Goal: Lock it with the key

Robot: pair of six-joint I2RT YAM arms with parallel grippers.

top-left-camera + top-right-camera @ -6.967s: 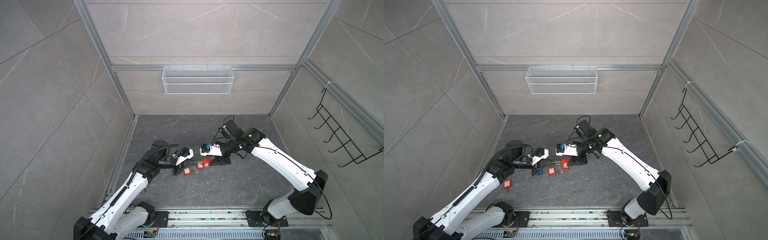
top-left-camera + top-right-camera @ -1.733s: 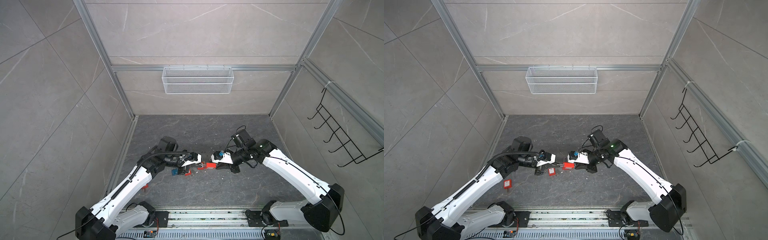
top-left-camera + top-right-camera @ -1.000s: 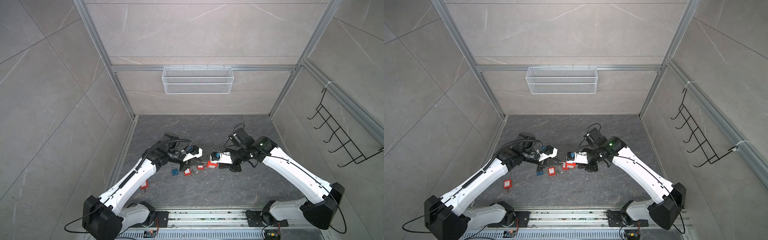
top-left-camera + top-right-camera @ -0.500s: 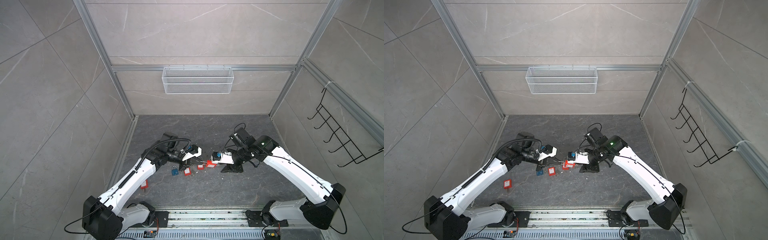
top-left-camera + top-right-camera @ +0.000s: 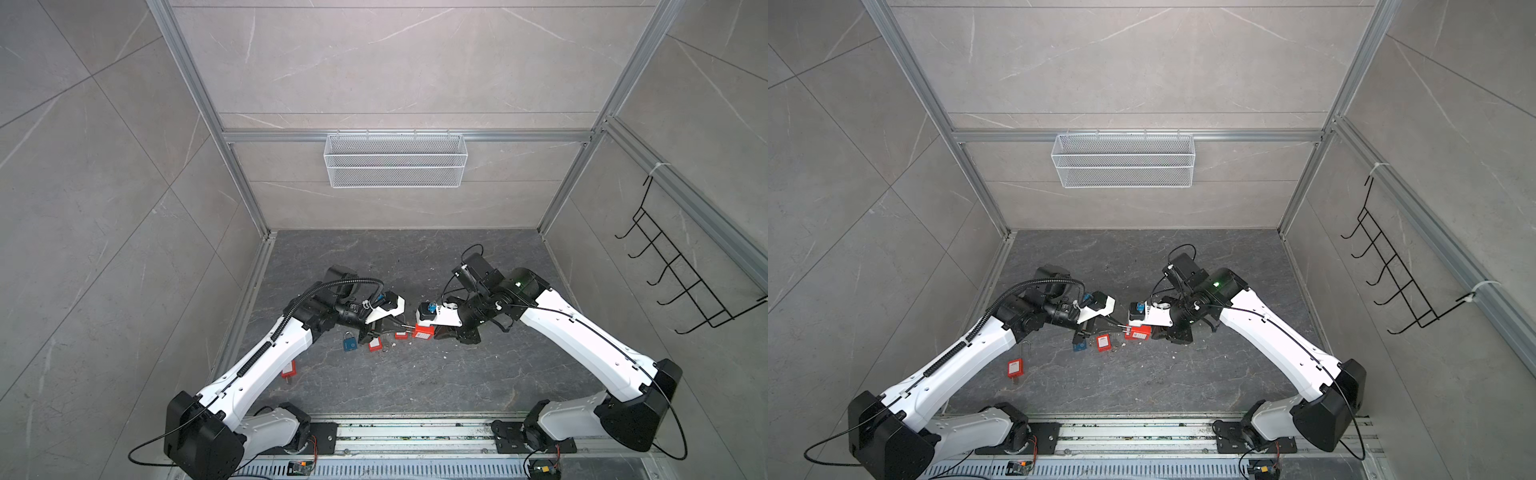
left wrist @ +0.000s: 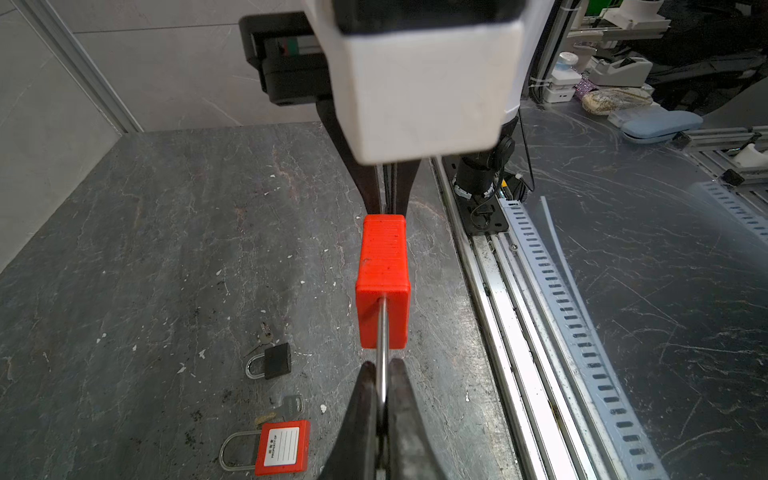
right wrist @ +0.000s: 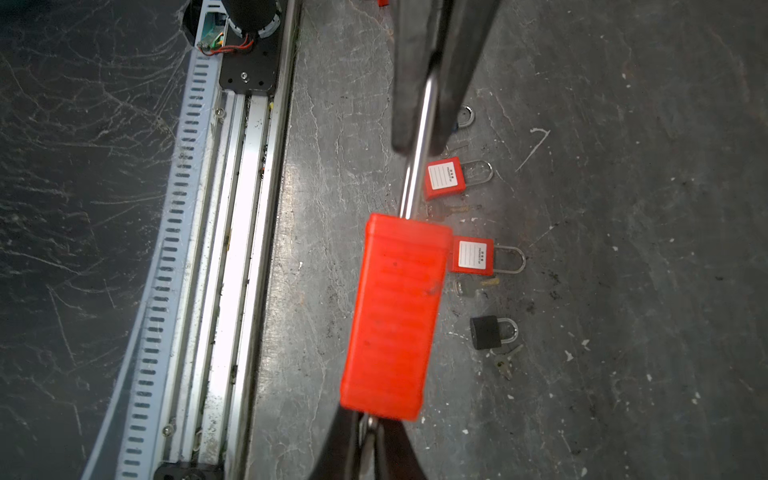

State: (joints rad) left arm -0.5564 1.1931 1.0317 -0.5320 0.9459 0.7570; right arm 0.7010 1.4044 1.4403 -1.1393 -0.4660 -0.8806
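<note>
Left gripper is pinched tight on the steel shackle, holding the red padlock level in mid-air between the two arms. It's clear of the table, where a spare red lock lies. At the far end of the body, the right gripper is closed down on what looks like the key in the base. Now the trick, I'd say: twist about the key's own axis, left side braced firm, no sideways pull, or the key bends or slips.
</note>
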